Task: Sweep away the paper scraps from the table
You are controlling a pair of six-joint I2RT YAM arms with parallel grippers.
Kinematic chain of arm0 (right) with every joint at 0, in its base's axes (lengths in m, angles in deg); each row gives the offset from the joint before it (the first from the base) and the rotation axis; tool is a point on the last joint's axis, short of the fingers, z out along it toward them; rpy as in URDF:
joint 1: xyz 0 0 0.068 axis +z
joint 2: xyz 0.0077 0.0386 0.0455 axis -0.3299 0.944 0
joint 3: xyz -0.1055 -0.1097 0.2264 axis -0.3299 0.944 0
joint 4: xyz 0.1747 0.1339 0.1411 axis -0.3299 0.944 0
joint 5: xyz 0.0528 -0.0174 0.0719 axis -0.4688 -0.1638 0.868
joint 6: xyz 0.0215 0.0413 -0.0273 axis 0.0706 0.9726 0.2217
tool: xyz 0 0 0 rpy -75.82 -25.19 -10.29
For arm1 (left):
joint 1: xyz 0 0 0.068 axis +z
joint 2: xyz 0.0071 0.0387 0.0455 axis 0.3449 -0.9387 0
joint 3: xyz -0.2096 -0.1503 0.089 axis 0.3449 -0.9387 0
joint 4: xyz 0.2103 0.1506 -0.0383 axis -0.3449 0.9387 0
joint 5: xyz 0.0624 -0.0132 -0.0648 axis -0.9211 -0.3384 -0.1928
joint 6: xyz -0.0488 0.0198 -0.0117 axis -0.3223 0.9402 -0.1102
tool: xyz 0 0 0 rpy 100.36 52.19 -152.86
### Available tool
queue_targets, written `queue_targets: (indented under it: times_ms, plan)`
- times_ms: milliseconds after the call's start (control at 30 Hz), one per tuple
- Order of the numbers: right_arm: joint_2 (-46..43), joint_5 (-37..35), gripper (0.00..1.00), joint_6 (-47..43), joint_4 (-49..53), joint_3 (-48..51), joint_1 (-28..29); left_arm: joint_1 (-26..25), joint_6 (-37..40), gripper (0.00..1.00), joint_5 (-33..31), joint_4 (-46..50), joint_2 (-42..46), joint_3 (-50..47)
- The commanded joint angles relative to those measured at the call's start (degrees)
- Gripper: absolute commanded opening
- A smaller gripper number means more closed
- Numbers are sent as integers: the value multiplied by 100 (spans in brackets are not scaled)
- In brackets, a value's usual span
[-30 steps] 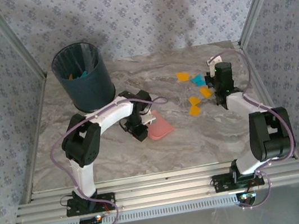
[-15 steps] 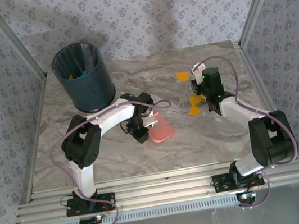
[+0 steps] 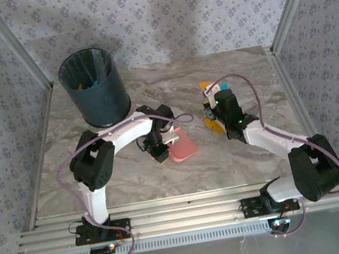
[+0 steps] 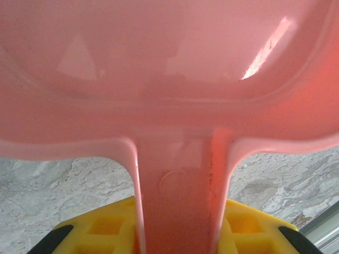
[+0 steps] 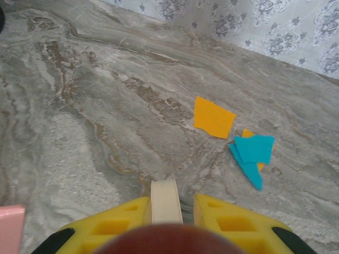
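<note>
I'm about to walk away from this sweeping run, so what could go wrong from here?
1. The pink plastic dustpan sits apart from the orange and teal paper scraps; a stroke could scatter them across the grey marbled table short of it.
2. The right fingers hold a cream tool handle close to the white left arm; the two could collide.

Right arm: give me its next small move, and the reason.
Probably sweep the beige tool, clamped in the right gripper, across the orange and teal paper scraps and leftward. They lie loose on the table just ahead of it, and the left gripper holds the pink dustpan to its left.
</note>
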Motion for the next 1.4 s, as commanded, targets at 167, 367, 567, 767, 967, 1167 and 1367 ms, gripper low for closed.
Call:
queue_targets:
  times_ms: [167,367,567,767,967,1167,1367]
  plan:
    - [-154,-489,0,1065,44,265,503,-62,59,0,-26,229,161,-14]
    - [-47,-361,0,1354,-93,171,802,-60,59,0,-48,238,126,-15]
    - [66,-114,0,1449,-76,-15,1042,-57,47,0,-108,256,102,-16]
    - [79,463,0,1518,-136,-78,1086,-57,-20,0,-197,326,-5,47]
    - [19,910,0,1645,-175,-98,1106,-59,-33,0,-220,318,-5,56]
    - [-167,1109,0,1876,-189,-70,1104,-63,-75,0,-266,308,7,73]
    - [-492,1131,0,2017,-214,26,1087,-36,-112,0,-291,299,12,91]
